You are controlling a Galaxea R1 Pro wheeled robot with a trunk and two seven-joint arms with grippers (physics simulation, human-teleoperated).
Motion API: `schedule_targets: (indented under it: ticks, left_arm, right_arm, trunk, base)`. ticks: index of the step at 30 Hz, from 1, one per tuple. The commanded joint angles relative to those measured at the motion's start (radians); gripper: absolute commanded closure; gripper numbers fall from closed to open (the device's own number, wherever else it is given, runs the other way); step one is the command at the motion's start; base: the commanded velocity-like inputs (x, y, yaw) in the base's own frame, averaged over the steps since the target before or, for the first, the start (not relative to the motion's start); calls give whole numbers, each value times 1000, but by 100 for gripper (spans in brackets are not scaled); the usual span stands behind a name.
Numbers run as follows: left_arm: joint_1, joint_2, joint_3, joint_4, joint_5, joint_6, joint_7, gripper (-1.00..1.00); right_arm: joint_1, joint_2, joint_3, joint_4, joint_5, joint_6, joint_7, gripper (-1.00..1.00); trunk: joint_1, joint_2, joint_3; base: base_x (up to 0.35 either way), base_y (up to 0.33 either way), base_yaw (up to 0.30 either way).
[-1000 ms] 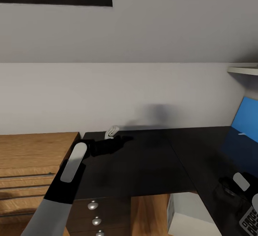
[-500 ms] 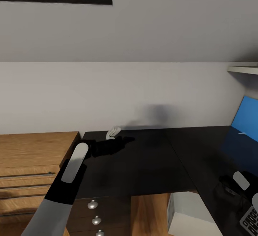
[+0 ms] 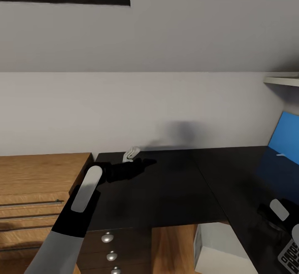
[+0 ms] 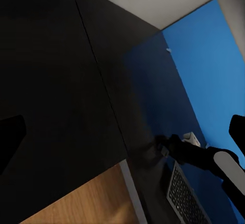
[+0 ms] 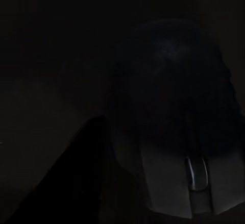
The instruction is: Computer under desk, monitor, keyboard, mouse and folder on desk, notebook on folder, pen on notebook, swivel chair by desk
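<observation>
Two arms are over the desk point(image 3: 166, 191), and I place everything by its black top. My left gripper point(image 3: 135, 165) hovers well above the desk top, away from the wall, just in front of a small white clip-like thing point(image 3: 129, 154); its dark fingers are wide apart, the jaws open. My right gripper point(image 3: 265, 215) is at the desk's right wing, down by the keyboard point(image 3: 290, 257), whose corner lies at the front edge. From the right wrist, the mouse point(image 5: 178, 127) sits right under that gripper on the dark top, with one finger point(image 5: 76, 183) beside it; whether the jaws grip it I cannot tell. A blue back panel point(image 3: 284, 134) stands behind the right wing. Wood cabinets point(image 3: 37, 195) adjoin the desk's left end
</observation>
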Motion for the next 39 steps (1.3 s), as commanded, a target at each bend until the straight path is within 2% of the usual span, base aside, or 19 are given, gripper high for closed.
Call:
schedule_targets:
  ticks: [1, 11, 16, 18, 19, 22, 27, 35, 39]
  left_arm:
    - [-1, 0, 0, -1, 10, 2, 11, -100]
    - [-1, -3, -4, 3, 11, 0, 10, -100]
    - [-1, -4, -81, 4, 12, -4, 12, -100]
    - [-1, -3, -95, 4, 12, -5, 13, -100]
    - [-1, 4, -103, 6, 10, -6, 14, -100]
    - [-1, 5, -101, 13, 9, -8, 14, -100]
    - [-1, 6, -101, 14, 9, -8, 14, -100]
    - [-1, 7, -101, 15, 9, -9, 14, -100]
    - [0, 7, -101, 18, 8, -10, 13, -100]
  right_arm:
    - [1, 0, -5, 25, -28, -2, -5, 100]
    - [1, 22, -4, 24, -24, -4, -6, 100]
    - [1, 24, -2, 22, -24, -4, -6, 100]
    - [1, 24, -2, 22, -23, -4, -6, 100]
    - [1, 23, -8, -25, -27, -3, -7, 100]
    - [1, 24, -7, -71, -29, -1, -10, 100]
    - [1, 40, -7, -84, -29, -1, -10, 100]
    - [1, 45, -4, -94, -23, -4, -14, 100]
    - [1, 48, -1, -184, -23, 4, -17, 100]
  trunk:
    - [0, 0, -1]
    - [0, 0, -1]
    - [0, 0, -1]
    - [0, 0, -1]
    - [0, 0, -1]
    - [0, 0, -1]
    - [0, 0, -1]
    - [0, 0, -1]
    - [0, 0, -1]
  base:
    - [0, 0, 0]
    - [0, 0, 0]
    - [0, 0, 0]
    - [0, 0, 0]
    - [0, 0, 0]
    - [0, 0, 0]
    - [0, 0, 0]
    - [0, 0, 0]
    - [0, 0, 0]
